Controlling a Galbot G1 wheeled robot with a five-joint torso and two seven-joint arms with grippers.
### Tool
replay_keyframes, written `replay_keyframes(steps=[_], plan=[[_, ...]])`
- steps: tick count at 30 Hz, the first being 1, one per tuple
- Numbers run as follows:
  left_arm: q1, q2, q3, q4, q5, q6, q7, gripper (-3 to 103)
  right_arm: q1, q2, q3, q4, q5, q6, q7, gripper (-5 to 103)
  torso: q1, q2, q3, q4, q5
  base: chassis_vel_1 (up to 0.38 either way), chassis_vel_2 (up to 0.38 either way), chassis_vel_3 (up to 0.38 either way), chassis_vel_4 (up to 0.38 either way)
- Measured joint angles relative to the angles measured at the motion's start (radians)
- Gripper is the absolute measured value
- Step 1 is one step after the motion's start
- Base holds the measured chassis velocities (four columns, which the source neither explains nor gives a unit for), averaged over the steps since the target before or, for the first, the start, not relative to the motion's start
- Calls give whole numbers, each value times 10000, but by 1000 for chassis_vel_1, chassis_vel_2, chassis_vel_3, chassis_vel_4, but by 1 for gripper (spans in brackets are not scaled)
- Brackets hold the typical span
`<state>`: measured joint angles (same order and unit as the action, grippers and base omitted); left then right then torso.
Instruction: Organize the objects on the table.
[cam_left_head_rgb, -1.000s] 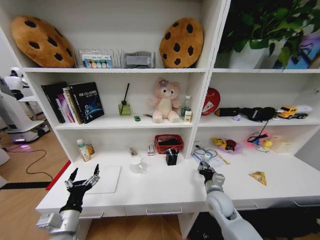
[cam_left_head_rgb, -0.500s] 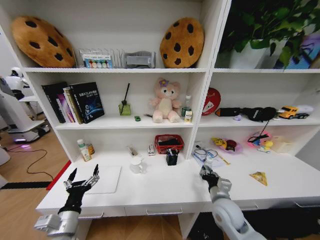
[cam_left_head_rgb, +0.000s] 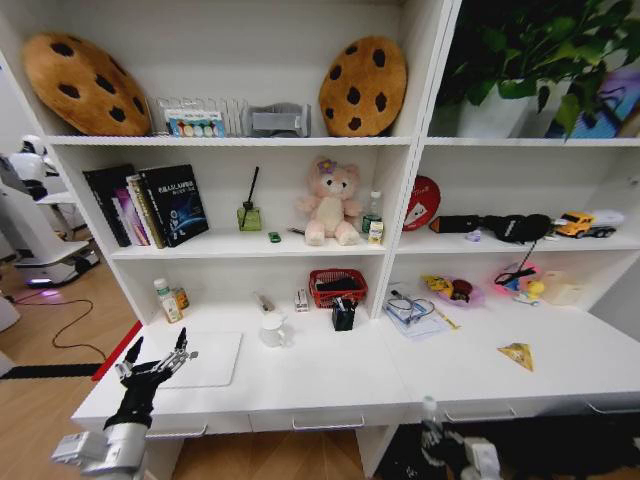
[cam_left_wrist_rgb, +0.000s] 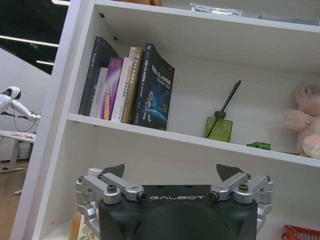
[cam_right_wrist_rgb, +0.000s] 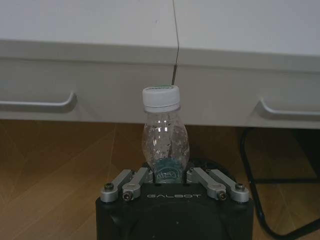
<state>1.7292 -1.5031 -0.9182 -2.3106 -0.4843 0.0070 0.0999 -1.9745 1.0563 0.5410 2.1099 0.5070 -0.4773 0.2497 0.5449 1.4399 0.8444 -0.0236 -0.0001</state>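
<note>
The right gripper (cam_right_wrist_rgb: 172, 176) sits low, below the front edge of the long white desk (cam_left_head_rgb: 330, 385), its fingers (cam_right_wrist_rgb: 131, 181) closed around the base of a small clear plastic bottle with a white cap (cam_right_wrist_rgb: 163, 135). The bottle stands upright in the grasp, its cap level with the drawer fronts and their metal bar handles (cam_right_wrist_rgb: 37, 104), clear of them with open wooden floor beneath.

The left gripper (cam_left_head_rgb: 152, 365) hovers over the desk's left front corner with its fingers spread apart and nothing between them, just beside the thin silver laptop (cam_left_head_rgb: 208, 358) lying flat near that edge.

Farther back on the desktop, the white mug (cam_left_head_rgb: 272, 329) and the black cube pen holder (cam_left_head_rgb: 343, 314) stand near the shelf's lower back wall, well apart from the front edge. A white-capped bottle and a small orange one (cam_left_head_rgb: 170, 300) stand at the back left. A broad bare stretch of desktop lies between these things and the front edge. The tiny green toy car (cam_left_wrist_rgb: 258, 145) rests on the middle shelf.
</note>
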Motion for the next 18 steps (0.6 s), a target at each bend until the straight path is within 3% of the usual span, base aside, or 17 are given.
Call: replay_keyframes(steps=[7,12,15,18], plan=[[33,-6,-251,267,-198,-168,170,100,585,1225,-473,-2555,-840,-22,-497,24,0,-1,1,1,1,0,0,0,0],[63,-9,-299,374,-221,-259,232,100,808,1545,-380,-3774,-1976,214,-1440,24,0,-1,1,2,-1,0,0,0,0],[69,11,-304,385,-221,-273,238,100,993,1844,-247,-4674,-3040,788,-2104,24,0,-1,1,1,2,0,0,0,0],[58,30,-306,379,-219,-257,229,100,1124,1953,-186,-5012,-3167,796,-2205,24,0,-1,1,1,1,0,0,0,0]])
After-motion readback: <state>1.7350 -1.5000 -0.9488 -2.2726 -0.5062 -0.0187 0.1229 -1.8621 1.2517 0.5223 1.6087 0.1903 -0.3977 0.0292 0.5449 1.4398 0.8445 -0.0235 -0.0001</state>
